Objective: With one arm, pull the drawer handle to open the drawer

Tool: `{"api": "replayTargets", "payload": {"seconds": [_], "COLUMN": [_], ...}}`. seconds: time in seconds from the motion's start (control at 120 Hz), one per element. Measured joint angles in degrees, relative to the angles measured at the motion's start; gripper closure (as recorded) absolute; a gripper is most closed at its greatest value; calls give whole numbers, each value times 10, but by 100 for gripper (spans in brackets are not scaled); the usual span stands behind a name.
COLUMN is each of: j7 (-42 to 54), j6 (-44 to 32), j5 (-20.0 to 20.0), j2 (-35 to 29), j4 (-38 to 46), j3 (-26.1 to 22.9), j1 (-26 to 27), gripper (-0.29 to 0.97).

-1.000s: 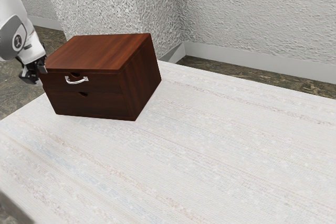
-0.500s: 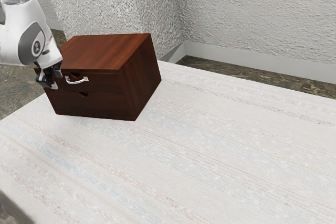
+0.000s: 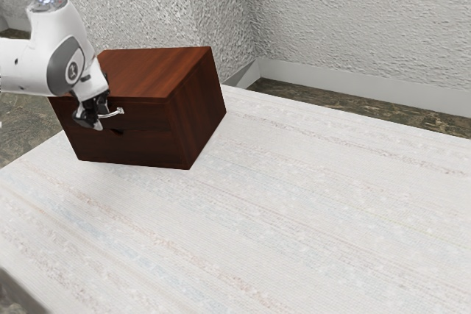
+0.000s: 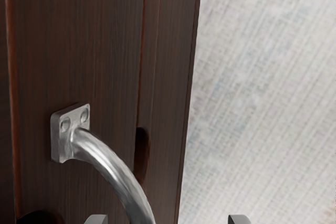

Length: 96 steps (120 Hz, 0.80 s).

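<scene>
A dark wooden cabinet (image 3: 151, 79) stands on the table toward the exterior view's left. Its upper drawer front (image 3: 143, 118) lies flush with the cabinet's face and carries a curved silver handle (image 3: 111, 113). My black gripper (image 3: 90, 118) hangs right in front of that face, at the handle's left end. It is open. Seen from the wrist, the handle (image 4: 107, 169) arcs out from its mounting plate (image 4: 70, 129) toward my hand, and the fingertips (image 4: 96, 219) stand wide apart on either side of it.
The pale cloth-like table (image 3: 294, 204) stretches wide to the right of and in front of the cabinet. A small notch (image 3: 116, 132) marks the lower drawer front. Rough grey walls (image 3: 353, 12) rise behind the table.
My arm has swung in from the exterior view's left edge toward the right, bringing the gripper from beside the cabinet's corner up to the drawer handle. The cabinet has not moved.
</scene>
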State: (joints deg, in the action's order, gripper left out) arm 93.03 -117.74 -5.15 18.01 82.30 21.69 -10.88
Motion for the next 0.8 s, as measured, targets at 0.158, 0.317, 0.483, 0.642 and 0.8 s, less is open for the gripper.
{"api": "replayTargets", "payload": {"seconds": [0.158,0.317,0.483,0.642,0.8], "j7": [-3,-5,-6,-7,-8], "j6": [-1,-3,-6,-7,-7], "j5": [5,6,3,2,0], "j2": [0,-16,-42,-59,-89], "j4": [3,23,47,73,104], "j3": [-1,-1,-1,0,0], "j1": [0,3,7,8,11], "gripper": [42,42,44,44,47]}}
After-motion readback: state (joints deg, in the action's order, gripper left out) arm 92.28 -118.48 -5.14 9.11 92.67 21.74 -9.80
